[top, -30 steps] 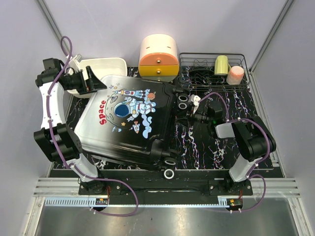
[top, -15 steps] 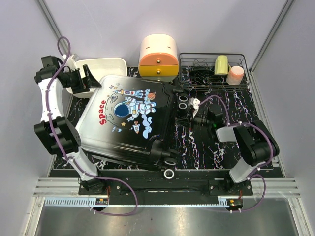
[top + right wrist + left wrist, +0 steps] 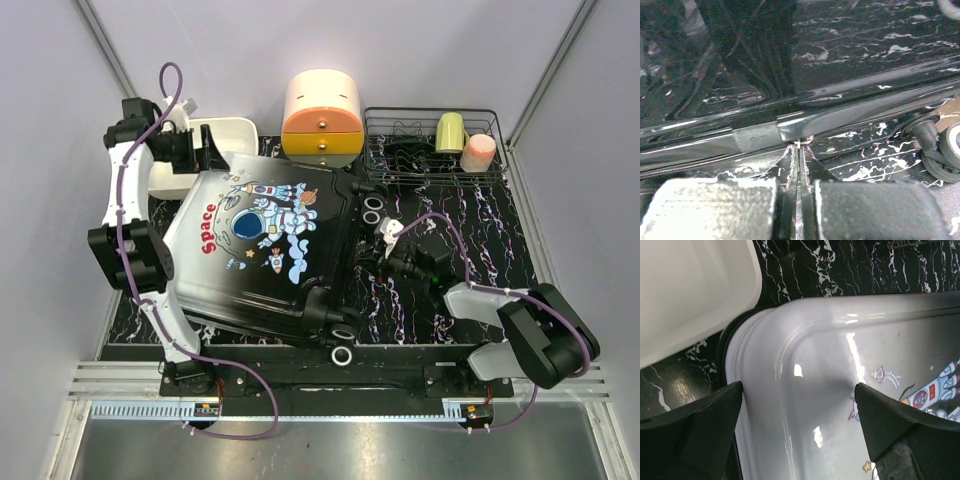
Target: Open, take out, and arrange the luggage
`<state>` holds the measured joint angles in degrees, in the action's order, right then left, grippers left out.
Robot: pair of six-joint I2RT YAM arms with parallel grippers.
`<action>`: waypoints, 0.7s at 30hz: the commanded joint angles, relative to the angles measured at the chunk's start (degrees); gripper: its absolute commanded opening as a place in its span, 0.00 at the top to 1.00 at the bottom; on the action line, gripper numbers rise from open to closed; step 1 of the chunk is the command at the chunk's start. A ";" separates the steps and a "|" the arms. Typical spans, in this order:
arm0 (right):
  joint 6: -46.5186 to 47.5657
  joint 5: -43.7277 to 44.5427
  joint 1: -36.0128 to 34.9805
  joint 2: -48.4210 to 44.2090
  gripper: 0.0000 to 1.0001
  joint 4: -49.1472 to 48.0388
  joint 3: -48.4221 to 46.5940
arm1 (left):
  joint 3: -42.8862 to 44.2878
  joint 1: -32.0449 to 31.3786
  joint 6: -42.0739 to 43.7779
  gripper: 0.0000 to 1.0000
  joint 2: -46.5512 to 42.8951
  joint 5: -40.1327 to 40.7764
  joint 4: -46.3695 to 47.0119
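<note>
The luggage [image 3: 265, 240] lies flat and closed on the black marbled table, astronaut side up. My left gripper [image 3: 207, 155] is open at its far left white corner [image 3: 805, 355], with one finger [image 3: 705, 425] off its left edge and the other over the printed shell. In the left wrist view the gripper [image 3: 797, 390] holds nothing. My right gripper [image 3: 372, 243] is low against the luggage's black right side [image 3: 790, 60]. It [image 3: 799, 147] is shut on a small metal zipper pull [image 3: 801, 142] at the seam.
A white tray [image 3: 215, 130] touches the luggage's far left corner and shows in the left wrist view [image 3: 685, 290]. A cream-and-orange box [image 3: 322, 112] stands behind. A wire rack [image 3: 435, 165] at the back right holds a green cup [image 3: 450, 131] and a pink cup [image 3: 478, 152]. The luggage wheels [image 3: 372, 208] face right.
My left gripper moved right onto the luggage's far left corner. My right gripper slid toward me along the right side seam. The luggage turned slightly.
</note>
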<state>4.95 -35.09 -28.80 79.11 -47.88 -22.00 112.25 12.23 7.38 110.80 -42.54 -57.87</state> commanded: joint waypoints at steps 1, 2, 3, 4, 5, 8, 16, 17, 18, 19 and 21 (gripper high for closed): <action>1.82 -8.67 -2.67 -5.46 1.00 4.11 0.38 | 11.99 -3.00 7.64 0.02 2.57 -1.67 -3.57; 1.38 -9.20 -2.67 -5.37 1.00 3.76 0.38 | 14.03 -3.96 7.83 0.02 2.66 -1.06 -3.40; -0.01 -9.47 -2.67 -4.94 1.00 3.50 0.29 | 15.88 -4.66 5.91 0.01 2.58 1.74 -2.78; -0.90 -9.30 -2.67 -4.41 1.00 3.23 -0.41 | 17.81 -5.54 4.85 0.01 2.31 3.16 -1.13; -1.08 -9.03 -2.67 -3.19 1.00 3.14 -0.76 | 17.57 -7.90 3.97 0.02 0.66 5.43 0.20; -1.00 -8.15 -2.67 -1.51 1.00 2.36 -1.64 | 10.03 -13.95 3.08 0.01 -5.13 12.47 7.39; -0.65 -7.63 -2.67 -0.97 1.00 2.61 -3.05 | 3.32 -24.79 -4.55 0.01 -2.71 23.13 18.84; -0.47 -7.19 -2.67 -1.06 1.00 3.31 -3.14 | 4.37 -25.67 -7.17 0.01 -1.65 22.51 19.02; 0.14 -6.49 -2.67 -1.15 1.00 3.49 -3.14 | 6.21 -26.20 -7.20 0.01 0.62 19.63 19.02; 0.58 -6.13 -2.67 -1.33 1.00 3.75 -3.05 | 6.93 -26.73 -9.20 0.02 1.60 17.78 19.02; 1.81 -4.99 -2.49 -1.50 1.00 4.28 -2.96 | 7.98 -28.22 -11.41 0.02 3.27 13.83 18.84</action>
<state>4.91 -39.07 -29.98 78.30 -42.98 -22.85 116.46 -14.74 2.74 110.41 -24.03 -42.76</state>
